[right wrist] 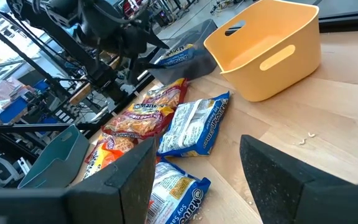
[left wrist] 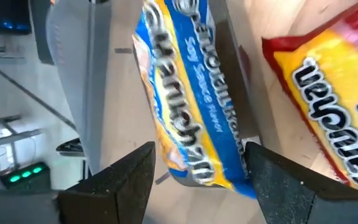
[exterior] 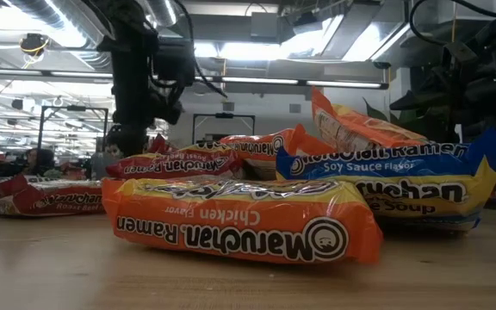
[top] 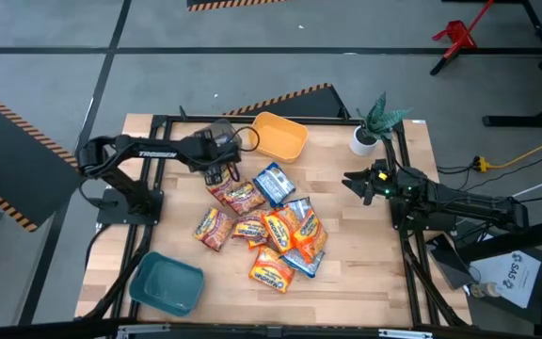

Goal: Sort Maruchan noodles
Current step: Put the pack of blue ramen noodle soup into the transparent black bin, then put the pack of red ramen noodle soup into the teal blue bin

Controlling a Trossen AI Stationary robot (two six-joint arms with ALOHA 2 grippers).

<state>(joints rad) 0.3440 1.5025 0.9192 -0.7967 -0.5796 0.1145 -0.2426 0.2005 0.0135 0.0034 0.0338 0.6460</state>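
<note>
Left claw (left wrist: pixel 194 180) agape above blue packet (left wrist: pixel 188 99)

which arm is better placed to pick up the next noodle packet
Left. The left hand hangs open at the far edge of the noodle packets, a blue packet below its fingers. The right hand waits open beside the potted plant.

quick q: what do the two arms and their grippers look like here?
Both arms are dark, near-black jointed links. The left arm carries white TROSSEN lettering; the right arm shows a small green light near its wrist, with a black cable trailing behind. Each gripper has two broad, flat black fingers.
</note>
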